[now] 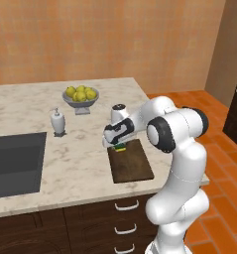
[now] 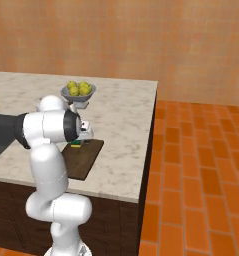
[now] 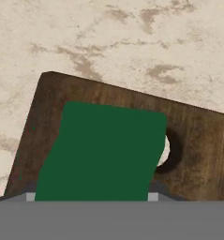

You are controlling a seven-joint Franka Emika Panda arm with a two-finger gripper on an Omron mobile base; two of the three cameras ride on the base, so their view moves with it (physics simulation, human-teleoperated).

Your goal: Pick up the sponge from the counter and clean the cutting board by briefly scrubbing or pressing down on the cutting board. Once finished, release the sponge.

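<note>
Gripper (image 1: 121, 145) points down over the far short end of the cutting board (image 1: 132, 163), jaws closed onto the sponge (image 1: 121, 147), which sits right under it, pressed at or just above the board surface; contact with the board can't be confirmed. Left base view: a sliver of green over yellow shows below the hand. Board's long axis runs from the gripper back toward the robot base, slightly angled to the counter (image 1: 80, 158) edge, near short end close to the front edge. Right base view: gripper (image 2: 77, 142) with sponge (image 2: 76, 144) at the far end of the board (image 2: 83, 159), mostly hidden behind the arm's elbow. Hand view shows what the base views do not: the sponge (image 3: 104, 152) green top face fills the middle, its long axis roughly parallel to the board's long side, partly covering the board's small hole (image 3: 168, 151) on one side; board (image 3: 202, 154) corner and marbled counter (image 3: 132, 42) lie beyond it. Base views add the surroundings: bowl of lemons (image 1: 81, 97) well beyond the gripper, soap dispenser (image 1: 58, 122) off to its left, dark sink (image 1: 16, 161) further left, drawers (image 1: 125, 218) under the counter.
</note>
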